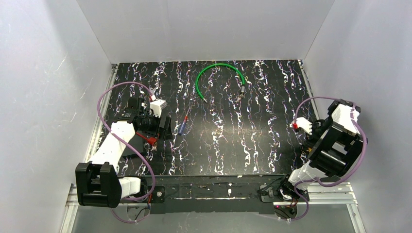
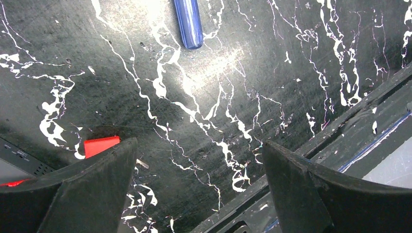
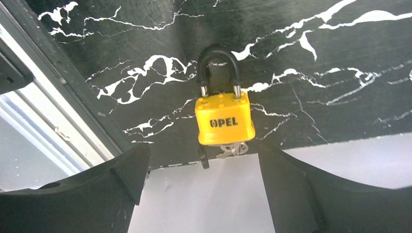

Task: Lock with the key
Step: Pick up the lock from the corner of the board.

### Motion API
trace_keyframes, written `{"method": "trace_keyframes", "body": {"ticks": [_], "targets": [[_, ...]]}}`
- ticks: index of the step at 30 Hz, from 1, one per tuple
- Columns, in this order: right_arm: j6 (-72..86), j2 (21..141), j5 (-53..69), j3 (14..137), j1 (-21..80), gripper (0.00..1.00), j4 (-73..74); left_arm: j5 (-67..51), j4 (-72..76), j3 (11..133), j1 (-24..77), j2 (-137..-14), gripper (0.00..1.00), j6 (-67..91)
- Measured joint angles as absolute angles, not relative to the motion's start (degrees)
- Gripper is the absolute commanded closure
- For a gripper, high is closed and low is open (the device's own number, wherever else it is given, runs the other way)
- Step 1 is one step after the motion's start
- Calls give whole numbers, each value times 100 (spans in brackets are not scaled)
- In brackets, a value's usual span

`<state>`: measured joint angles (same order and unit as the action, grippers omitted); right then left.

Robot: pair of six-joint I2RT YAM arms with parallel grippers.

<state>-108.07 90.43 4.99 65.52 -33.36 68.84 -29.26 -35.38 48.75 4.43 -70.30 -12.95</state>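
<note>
Right gripper (image 3: 202, 162) — jaws wide apart, empty. Lock (image 3: 225, 116) flat on table (image 3: 316, 58) just beyond fingertips, shackle pointing away; key (image 3: 234, 148) at its base. Left gripper (image 2: 200, 184) — spread, empty.

My left arm (image 1: 114, 145) reaches forward, bent low on its own side, left gripper (image 2: 199, 145) pointing down with jaws spread wide. My right arm (image 1: 335, 141) is folded near the right edge, with the right gripper (image 3: 204, 147) just as wide apart.

Left arm (image 1: 114, 141) and right arm (image 1: 346, 116) both rocking white shells, black joints
Purple cables (image 1: 102, 99) are looping off each; matte black fingers (image 2: 87, 194) are tapering bluntly.
</note>
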Motion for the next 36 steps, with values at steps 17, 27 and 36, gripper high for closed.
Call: {"method": "trace_keyframes", "body": {"ticks": [17,27,36], "targets": [[-11142,9220,272,5752,-3336,22,5778,-3092,-3653,4936,449,-7030,1,-1308],[-11137,9268,309,5669,-3336,45,5492,-3094,-3649,4936,451,-7030,1,-1306],[-11122,9268,469,5502,-3323,18,5378,-3092,-3649,4936,451,-7030,1,-1306]]}}
